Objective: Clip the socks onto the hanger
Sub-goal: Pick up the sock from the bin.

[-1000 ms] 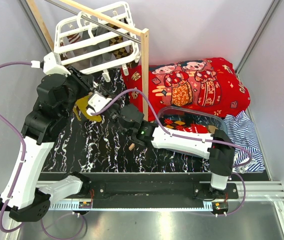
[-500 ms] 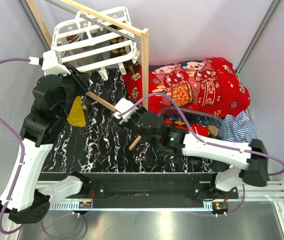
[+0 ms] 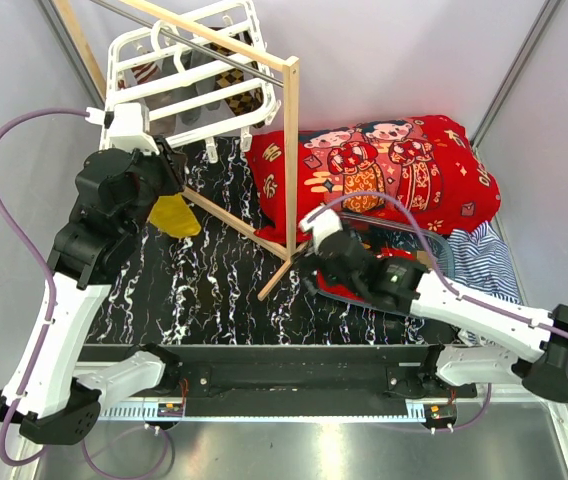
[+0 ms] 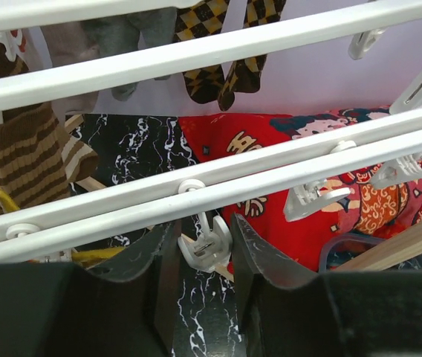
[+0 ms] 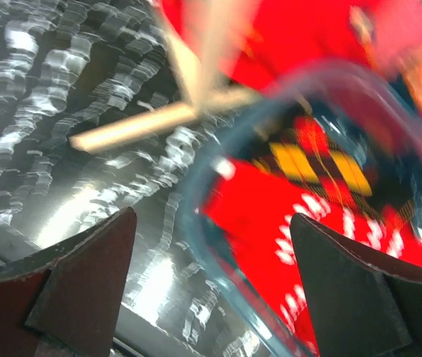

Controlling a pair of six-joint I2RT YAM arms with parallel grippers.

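**Step in hand:** bring the next sock from the clear bin to a free clip [image 4: 205, 244] on the hanger [image 3: 179, 75].

1. The left fingers [image 4: 143, 256] stand narrow. In the top view the mustard yellow sock hangs directly below them, but they are closed on a white clip of the hanger. The wrist view shows only a yellow edge beside 1 finger.
2. The clip is held between the 2 fingertips, under a pair of white bars.
3. The sock's edge should enter the clip's mouth squarely. The clip is pinched by the left fingers.
4. The right fingers [image 5: 85, 253] are spread wide and empty, above the clear bin [image 5: 196, 186] holding a red sock with white marks [image 5: 270, 223].

**Obstructions:**
- The wooden rack's slanted pole [image 3: 234, 215] runs just below the left fingers.
- A brown-and-cream striped sock [image 4: 25, 149] hangs to their left.
- Brown diamond-patterned socks [image 4: 211, 67] hang beyond them.
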